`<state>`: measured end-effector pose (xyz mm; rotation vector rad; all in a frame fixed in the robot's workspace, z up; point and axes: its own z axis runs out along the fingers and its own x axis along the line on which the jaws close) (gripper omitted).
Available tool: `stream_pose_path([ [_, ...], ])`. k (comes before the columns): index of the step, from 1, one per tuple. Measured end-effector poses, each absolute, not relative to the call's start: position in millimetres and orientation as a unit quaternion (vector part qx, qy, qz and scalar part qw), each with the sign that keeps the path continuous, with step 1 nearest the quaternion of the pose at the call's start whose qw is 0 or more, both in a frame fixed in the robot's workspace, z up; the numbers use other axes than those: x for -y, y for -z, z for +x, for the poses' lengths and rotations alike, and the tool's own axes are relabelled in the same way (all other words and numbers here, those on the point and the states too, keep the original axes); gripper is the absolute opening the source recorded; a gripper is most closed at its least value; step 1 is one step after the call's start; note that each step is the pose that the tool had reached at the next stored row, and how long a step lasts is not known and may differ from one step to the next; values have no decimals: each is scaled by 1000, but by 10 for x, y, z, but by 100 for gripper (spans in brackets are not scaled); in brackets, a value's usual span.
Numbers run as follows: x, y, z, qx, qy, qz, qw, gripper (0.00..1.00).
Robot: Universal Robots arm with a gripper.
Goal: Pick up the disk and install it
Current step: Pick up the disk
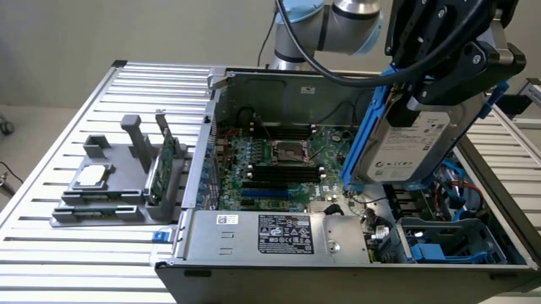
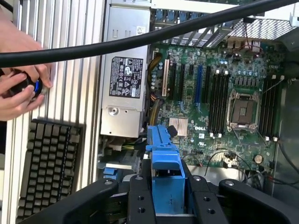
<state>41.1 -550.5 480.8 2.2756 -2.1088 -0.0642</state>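
One silver-grey disk [image 1: 414, 142] w/ white label, blue rails, clamped in fingers [image 2: 141, 200] over PC case [image 1: 287, 85].

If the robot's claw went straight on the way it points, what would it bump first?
Likely the green motherboard. The gripper is clamped on the disk, which sticks out ahead, so the disk's end would touch first. Depth is hard to judge here.

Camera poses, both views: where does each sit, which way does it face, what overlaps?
Exterior view: off the arm, beside the open grey computer case, looking down into it; shows the arm and black gripper gripping the silver-grey metal disk in blue plastic rails.
Wrist view: on the wrist, looking down past the gripper onto the green motherboard; a person's hands show.
Shared: gripper, disk, motherboard.
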Motion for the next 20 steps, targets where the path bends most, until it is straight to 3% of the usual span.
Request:
stream_pose_path([
  [20, 6036, -4812, 736, 679, 26, 733, 20, 33],
])
